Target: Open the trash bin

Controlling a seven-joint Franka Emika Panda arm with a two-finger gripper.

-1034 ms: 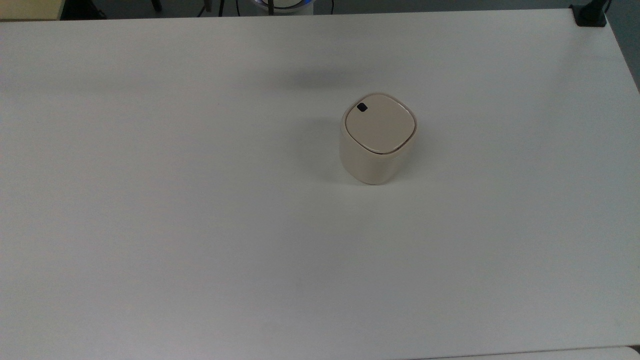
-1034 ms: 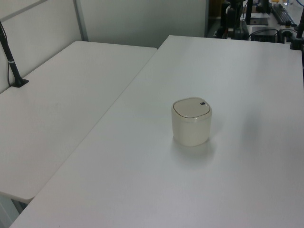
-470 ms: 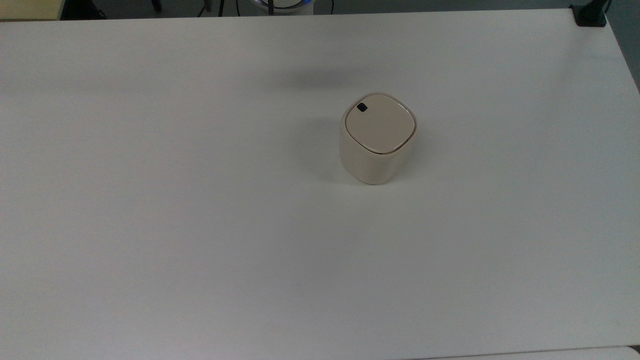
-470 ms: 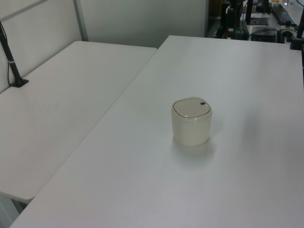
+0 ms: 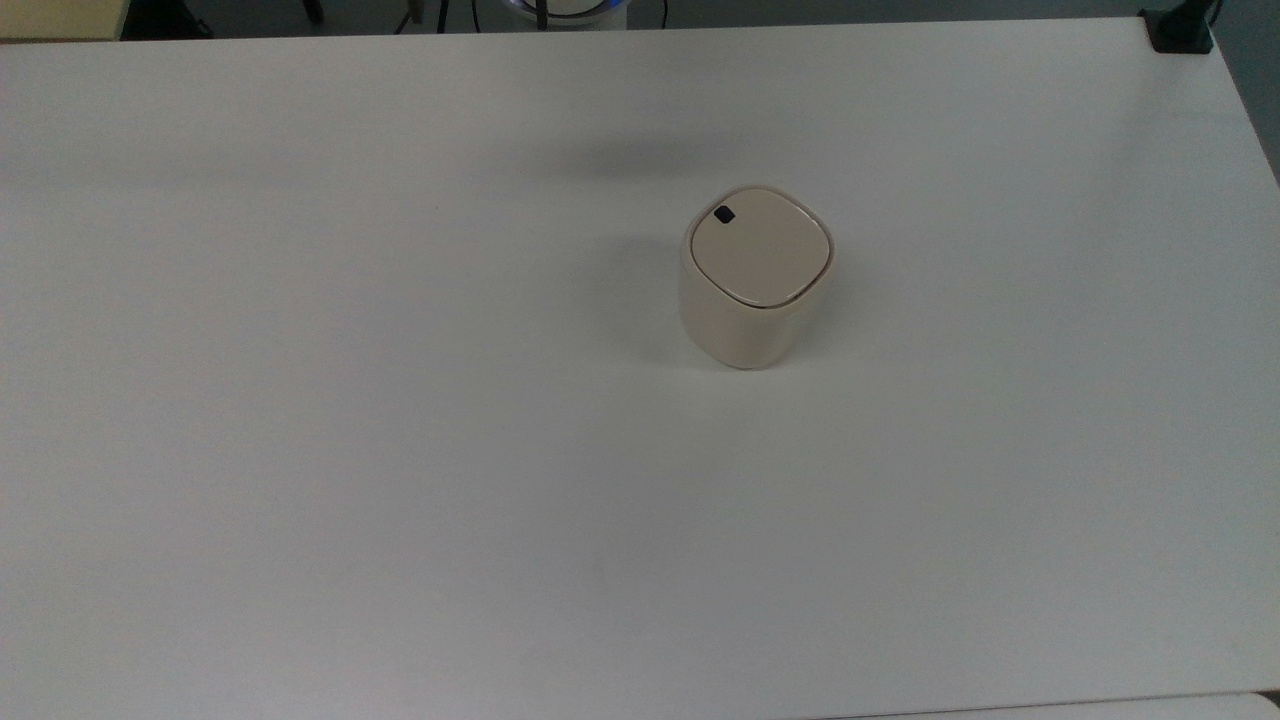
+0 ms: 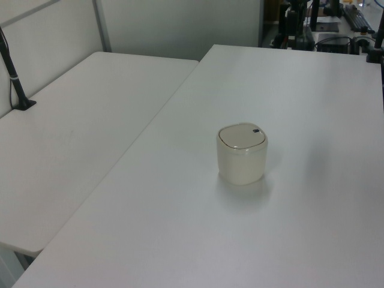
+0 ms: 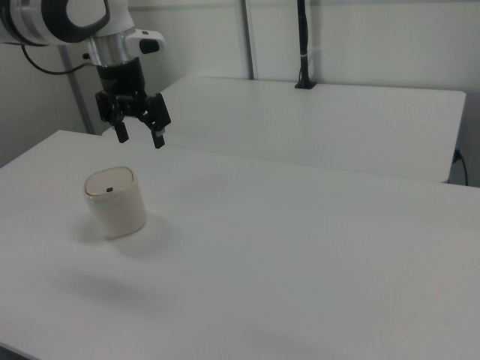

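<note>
1. The bin (image 5: 755, 280) stands upright on the desk (image 5: 300, 450), well away from every edge. In the top view it sits nearer the far edge than the near edge, and somewhat toward the top view's right. This placement leaves free approach space on all sides.

2. The lid (image 5: 760, 245) lies flat and flush on the bin rim, so the bin is closed and the task is not yet begun. A small black mark (image 5: 724, 214) sits at one corner of the lid; in the top view this is the corner toward the far edge and the top view's left. The mark is probably the press or release point, but its function cannot be confirmed.

3. The hand (image 7: 139, 137) hangs in the air above the desk, beyond the bin in the right view and clear of it. Its two fingers point downward and are spread apart, holding nothing. The raised position suggests a descent onto the lid from above.

4. A second desk (image 6: 78, 120) adjoins the working desk along one long edge; a black post (image 6: 15, 78) is clamped to it.

5. The bin is light and unsecured. An off-centre push may slide or tip it rather than release the lid.
</note>
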